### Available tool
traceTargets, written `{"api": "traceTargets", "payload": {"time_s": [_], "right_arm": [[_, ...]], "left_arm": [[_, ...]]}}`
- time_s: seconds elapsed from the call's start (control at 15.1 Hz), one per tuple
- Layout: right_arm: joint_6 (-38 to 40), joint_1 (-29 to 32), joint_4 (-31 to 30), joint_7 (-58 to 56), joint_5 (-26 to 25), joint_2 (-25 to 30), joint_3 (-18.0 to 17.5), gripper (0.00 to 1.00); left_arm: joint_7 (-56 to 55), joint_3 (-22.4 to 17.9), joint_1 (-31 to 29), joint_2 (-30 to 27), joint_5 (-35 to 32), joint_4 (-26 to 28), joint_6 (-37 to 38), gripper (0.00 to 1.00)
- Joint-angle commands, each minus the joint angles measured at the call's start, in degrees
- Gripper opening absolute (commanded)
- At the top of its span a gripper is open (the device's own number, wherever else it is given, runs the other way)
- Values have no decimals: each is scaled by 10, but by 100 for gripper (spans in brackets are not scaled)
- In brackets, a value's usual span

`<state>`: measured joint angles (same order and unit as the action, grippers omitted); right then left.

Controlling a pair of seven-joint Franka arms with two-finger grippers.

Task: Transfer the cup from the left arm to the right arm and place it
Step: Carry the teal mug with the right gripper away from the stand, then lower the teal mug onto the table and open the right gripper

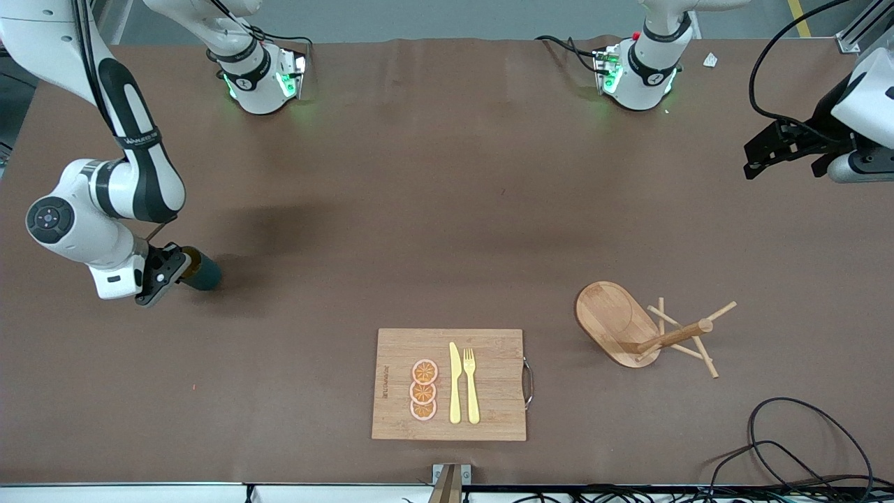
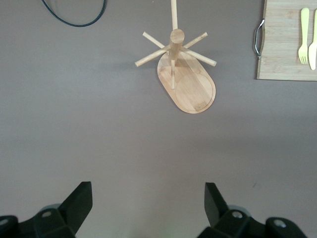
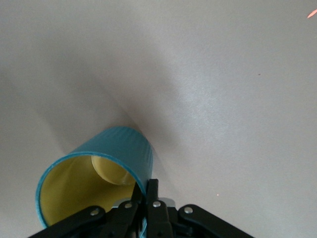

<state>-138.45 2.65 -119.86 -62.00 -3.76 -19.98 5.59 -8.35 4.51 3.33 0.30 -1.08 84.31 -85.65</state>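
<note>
cup [image 1: 202, 271]: middle left of the front view, lying tilted at the table [image 1: 419, 209] surface, mouth turned into the right gripper; whether resting on the table or just clear of it cannot be told.
right gripper [image 1: 166, 269]: fingers together, pinched on the cup's rim wall, one finger inside the mouth and one outside, as seen low in the right wrist view [image 3: 148, 198].
left gripper [image 1: 765, 157]: upper right of the front view, fingers [image 2: 79, 198] wide apart and empty, waiting over bare table near the rack [image 2: 178, 64].
stiffness: judged rigid; walls should not give under the pinch.
weight: judged light, small body; a rim pinch should carry it.
surface: finely ribbed, matte, so judged not very slippery; a rim pinch may let the cup swing.
fragility: if ceramic, likely to chip on a hard set-down; lower gently.
hold point: rim wall as now, or across the body for a steadier hold; handle not visible in these views.
board [image 1: 450, 384]: lower centre of the front view, bearing slices, knife and fork.
</note>
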Motion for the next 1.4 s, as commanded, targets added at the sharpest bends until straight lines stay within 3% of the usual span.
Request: {"api": "traceTargets", "payload": {"time_s": [0.0,0.27,0.33,0.4,0.47,0.73,1.33], "right_arm": [[-5,16,-14,21,-7,8,-13,2],[-3,16,-15,44,-7,5,-13,3],[-2,16,-14,44,-7,5,-13,9],[5,16,-13,46,-7,5,-13,29],[6,17,-13,49,-7,6,-14,99],[54,17,12,61,-6,14,-14,100],[337,-11,205,299,-5,47,-16,100]], "left_arm": [[0,0,1,-8,5,8,-4,100],[0,0,1,-8,5,8,-4,100],[0,0,1,-8,5,7,-4,100],[0,0,1,-8,5,7,-4,100],[0,0,0,-8,5,7,-4,100],[1,0,-1,-7,5,7,-6,100],[9,0,-4,-7,6,7,-10,100]]}}
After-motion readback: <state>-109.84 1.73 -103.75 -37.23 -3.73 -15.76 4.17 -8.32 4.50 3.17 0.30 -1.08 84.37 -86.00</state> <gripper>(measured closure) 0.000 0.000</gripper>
